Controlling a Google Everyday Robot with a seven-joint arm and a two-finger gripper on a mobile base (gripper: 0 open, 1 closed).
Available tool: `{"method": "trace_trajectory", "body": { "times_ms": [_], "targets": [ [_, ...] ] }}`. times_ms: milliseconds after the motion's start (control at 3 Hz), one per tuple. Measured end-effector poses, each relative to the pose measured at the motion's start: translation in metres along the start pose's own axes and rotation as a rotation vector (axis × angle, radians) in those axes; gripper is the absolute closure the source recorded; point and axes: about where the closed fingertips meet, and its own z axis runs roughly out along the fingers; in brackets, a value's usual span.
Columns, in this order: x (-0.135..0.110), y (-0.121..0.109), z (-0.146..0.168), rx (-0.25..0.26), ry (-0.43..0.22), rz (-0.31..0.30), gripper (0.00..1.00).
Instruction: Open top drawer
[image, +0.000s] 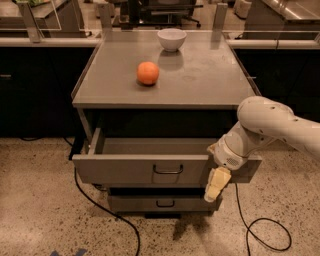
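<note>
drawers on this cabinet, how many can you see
2. The top drawer is pulled open; a narrower drawer sits below it. The hand hangs at the top drawer's right front. Others may be hidden behind the open one.

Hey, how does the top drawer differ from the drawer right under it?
The top drawer stands pulled out, its inside showing; the lower drawer sits further back beneath it. The top drawer's front is wider and taller than the lower drawer's. The gripper hangs by the top drawer's right front, above the lower drawer. Both are grey with dark centre handles.
</note>
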Motion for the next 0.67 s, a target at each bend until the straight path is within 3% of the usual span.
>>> {"method": "trace_trajectory", "body": {
  "times_ms": [667],
  "targets": [
    [0.003,0.014,0.001,-0.02,-0.028,0.005,0.0]
  ]
}}
